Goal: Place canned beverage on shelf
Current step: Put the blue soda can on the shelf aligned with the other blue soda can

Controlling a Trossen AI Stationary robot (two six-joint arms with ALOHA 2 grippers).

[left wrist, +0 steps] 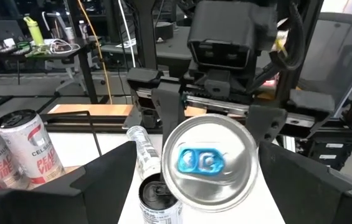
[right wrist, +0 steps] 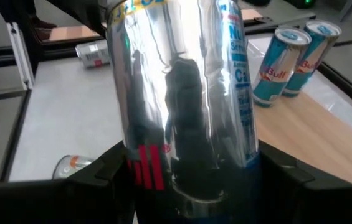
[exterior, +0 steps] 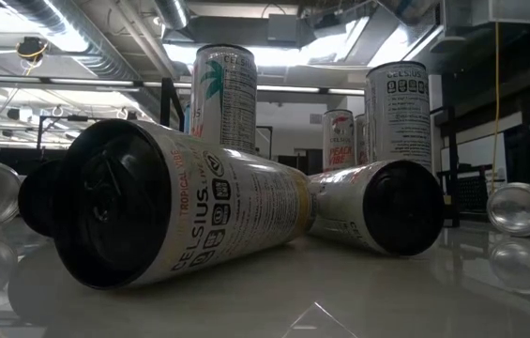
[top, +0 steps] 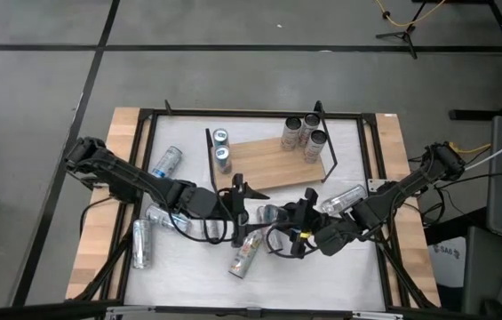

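From above we see the shelf (top: 273,162) carrying 5 upright cans, with both grippers meeting before it, while both wrist views show the right gripper (right wrist: 191,177) clamping a silver can (right wrist: 185,87), the left gripper (left wrist: 194,186) spread wide, facing its top.

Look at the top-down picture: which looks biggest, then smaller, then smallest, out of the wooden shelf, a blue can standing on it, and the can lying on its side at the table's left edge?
1. The shelf, by far.
2. The lying can.
3. The blue can, seen at a slant, so its round top and part of its side show.
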